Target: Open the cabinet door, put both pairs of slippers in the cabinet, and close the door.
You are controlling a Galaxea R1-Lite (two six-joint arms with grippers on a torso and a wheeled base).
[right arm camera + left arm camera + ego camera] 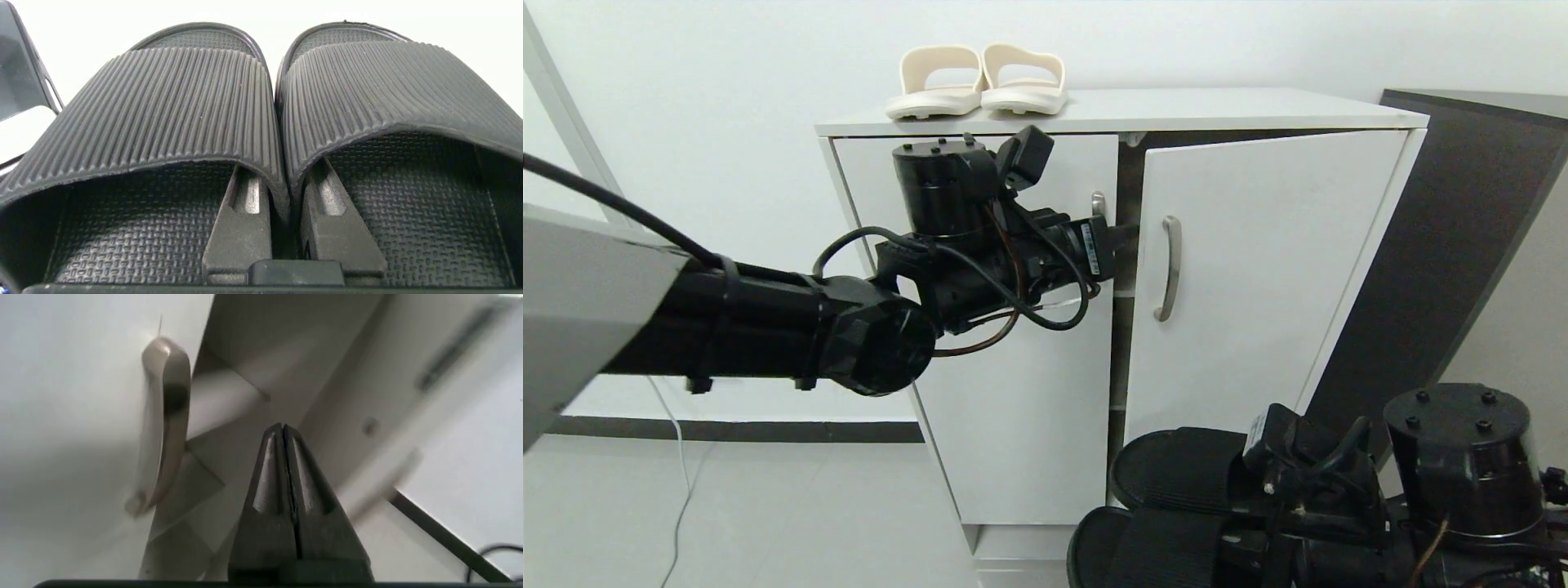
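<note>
White cabinet door (1258, 286) sits ajar beside our clenched, empty left tool (283, 433); we could slip off its smooth edge. Our right tool (284, 184) pinches black ribbed rubber slippers (188, 106).

The cabinet (1258, 286) is made of smooth, matt white board. Its door handle (1170, 268) is made of shiny metal. The cream slippers (977, 82) on top are seen as smooth and rubbery. The black slippers (180, 114) are made of matt, ribbed, bumpy rubber.
</note>
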